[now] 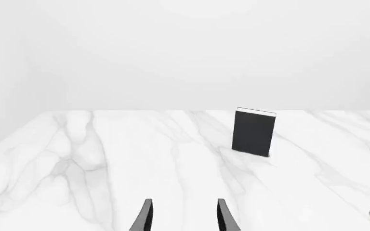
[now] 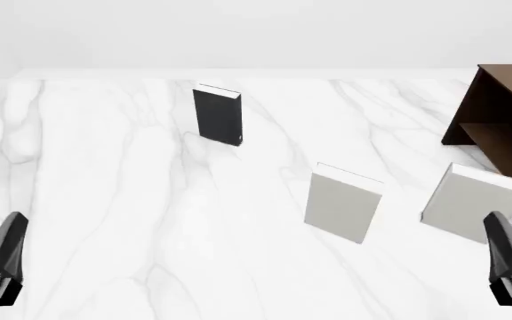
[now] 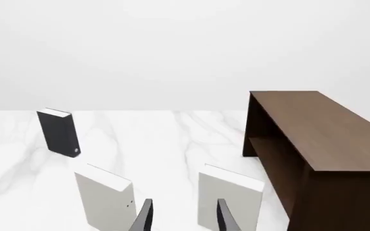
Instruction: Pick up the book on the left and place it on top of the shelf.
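The book stands upright toward the table's far edge, left of centre. Two grey-white books stand nearer, rightward (neither blocks it). The shelf occupies the far-right corner. Left gripper and right gripper: jaws apart, holding nothing.

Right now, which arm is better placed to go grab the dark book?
Probably the left. The dark book stands upright on the table's left half, ahead of the open left gripper with bare table between. The right gripper faces the two grey books instead.
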You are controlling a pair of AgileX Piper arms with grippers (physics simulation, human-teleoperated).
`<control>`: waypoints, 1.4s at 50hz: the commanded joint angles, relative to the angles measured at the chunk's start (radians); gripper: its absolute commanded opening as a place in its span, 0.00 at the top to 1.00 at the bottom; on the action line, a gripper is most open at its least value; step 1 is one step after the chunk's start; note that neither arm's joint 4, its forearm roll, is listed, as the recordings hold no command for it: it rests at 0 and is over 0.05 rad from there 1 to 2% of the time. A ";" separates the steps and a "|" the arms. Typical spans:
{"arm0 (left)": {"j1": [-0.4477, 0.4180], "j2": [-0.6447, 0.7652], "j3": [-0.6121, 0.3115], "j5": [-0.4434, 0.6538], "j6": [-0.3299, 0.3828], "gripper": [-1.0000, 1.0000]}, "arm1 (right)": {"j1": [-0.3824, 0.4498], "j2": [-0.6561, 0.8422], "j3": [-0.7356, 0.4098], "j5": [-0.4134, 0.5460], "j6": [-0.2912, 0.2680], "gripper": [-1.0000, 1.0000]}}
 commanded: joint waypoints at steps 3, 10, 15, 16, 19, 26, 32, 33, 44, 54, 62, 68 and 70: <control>0.000 0.000 0.000 0.000 0.000 0.00 | 0.012 0.061 -0.002 -0.065 0.010 0.00; 0.000 0.000 0.000 0.000 0.000 0.00 | 0.008 0.001 -0.019 0.004 0.017 0.00; 0.000 0.000 0.000 0.000 0.000 0.00 | 0.029 -0.001 -0.095 0.043 0.026 0.00; 0.000 0.000 0.000 0.000 0.000 0.00 | 0.044 -0.001 -0.118 0.058 0.027 0.00; 0.000 0.000 0.000 0.000 0.000 0.00 | 0.074 -0.002 -0.179 0.088 0.019 0.00; 0.000 0.000 0.000 0.000 0.000 0.00 | 0.126 0.002 -0.310 0.178 -0.003 0.00; 0.000 0.000 0.000 0.000 0.000 0.00 | 0.196 0.131 -0.411 0.160 -0.043 0.00; 0.000 0.000 0.000 0.000 0.000 0.00 | 0.206 0.145 -0.427 0.160 -0.023 0.00; 0.000 0.000 0.000 0.000 0.000 0.00 | 0.295 0.325 -0.578 0.149 -0.091 0.00; 0.000 0.000 0.000 0.000 0.000 0.00 | 0.321 0.446 -0.633 0.130 -0.105 0.00; 0.000 0.000 0.000 0.000 0.000 0.00 | 0.359 0.566 -0.719 0.145 -0.122 0.00; 0.000 0.000 0.000 0.000 0.000 0.00 | 0.375 0.640 -0.763 0.134 -0.137 0.00; 0.000 0.000 0.000 0.000 0.000 0.00 | 0.386 0.667 -0.778 0.127 -0.136 0.00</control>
